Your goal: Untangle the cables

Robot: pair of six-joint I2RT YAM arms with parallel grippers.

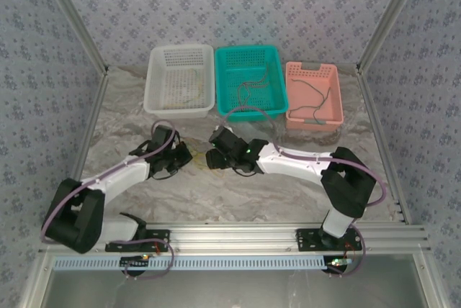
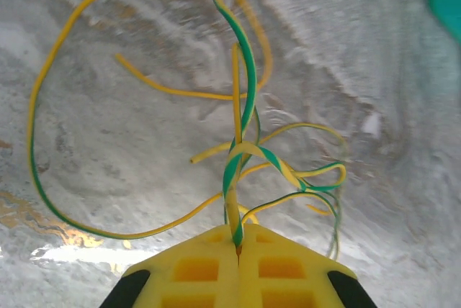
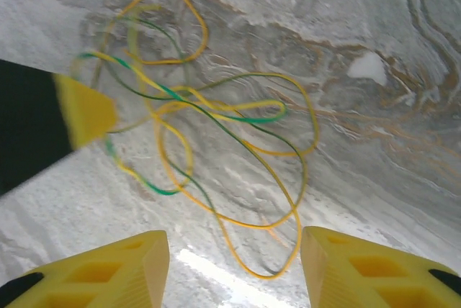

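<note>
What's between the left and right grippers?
The cables, yellow and green-yellow loops on the table: the right wrist view shows them spread between the open right gripper and the left gripper, which pinches a strand.

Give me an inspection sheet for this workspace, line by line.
Surface: marbled table.
Job's things: yellow and green wires tangled between the hands.
Clutter: white basket, teal basket, pink basket at the far edge, wires in each.
Hands: left hand shut on a striped wire; right hand open over the tangle.
Cables: purple-grey arm cables looped along both arms.
Surroundings: patterned walls, metal frame.
</note>
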